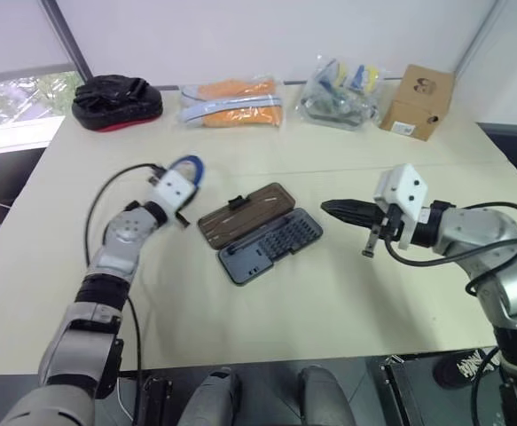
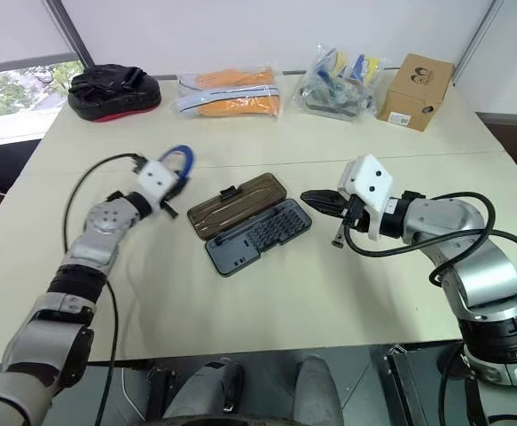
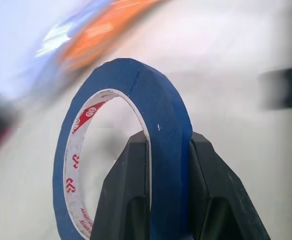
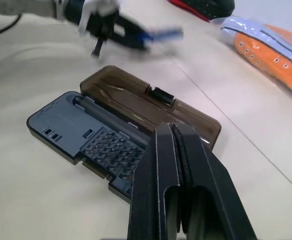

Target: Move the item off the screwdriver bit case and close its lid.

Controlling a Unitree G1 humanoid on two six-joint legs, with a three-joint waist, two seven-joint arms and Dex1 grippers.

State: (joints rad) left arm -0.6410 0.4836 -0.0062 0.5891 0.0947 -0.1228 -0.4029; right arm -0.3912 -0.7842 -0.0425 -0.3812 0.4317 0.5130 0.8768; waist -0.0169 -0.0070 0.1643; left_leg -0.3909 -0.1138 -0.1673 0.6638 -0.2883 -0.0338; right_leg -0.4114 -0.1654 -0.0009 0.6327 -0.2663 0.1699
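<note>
While left gripper [image 3: 168, 200] motion-blurs, tape roll [image 3: 135, 125] edge cropped

the roll of tape [image 3: 156, 130] is blue outside, its inner core white with red print. the bit case [image 1: 271, 246] is dark grey-black, its lid [image 1: 243, 214] smoky brown and translucent with a black latch tab. the pouch [image 1: 116, 102] is black with red trim, the table [image 1: 285, 311] pale cream.

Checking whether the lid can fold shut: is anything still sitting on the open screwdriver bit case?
Nothing rests on the screwdriver bit case or its lid; rows of bits show in the tray. The blue tape roll is off it, clamped in the left gripper.
</note>
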